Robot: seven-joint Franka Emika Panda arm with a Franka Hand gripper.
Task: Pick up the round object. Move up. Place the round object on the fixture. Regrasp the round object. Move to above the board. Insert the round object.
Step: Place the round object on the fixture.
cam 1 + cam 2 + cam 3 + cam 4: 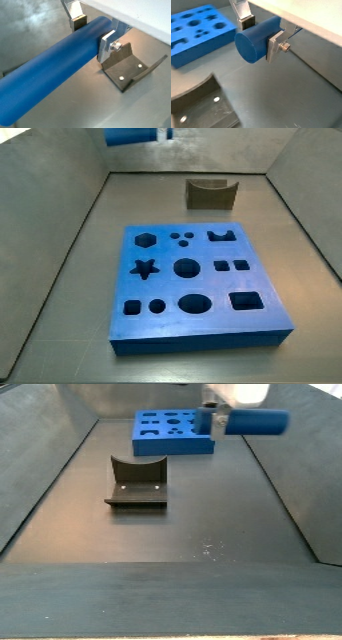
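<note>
My gripper (92, 34) is shut on the round object (53, 75), a smooth blue cylinder peg held near one end and lying level between the fingers. Its flat end face shows in a wrist view (251, 46). In a side view the gripper (214, 419) holds the peg (257, 422) high in the air, off to the side of the board (171, 431). The fixture (136, 482), a dark block with a U-shaped notch, stands on the floor and holds nothing. It also shows in a wrist view (130, 67), below the peg. The blue board (194, 283) shows its dark shaped holes.
The grey tray floor (94, 248) is ringed by sloping grey walls (287, 494). In a side view the fixture (210, 194) stands beyond the board near the far wall. The peg (134, 136) shows only at the picture's upper edge.
</note>
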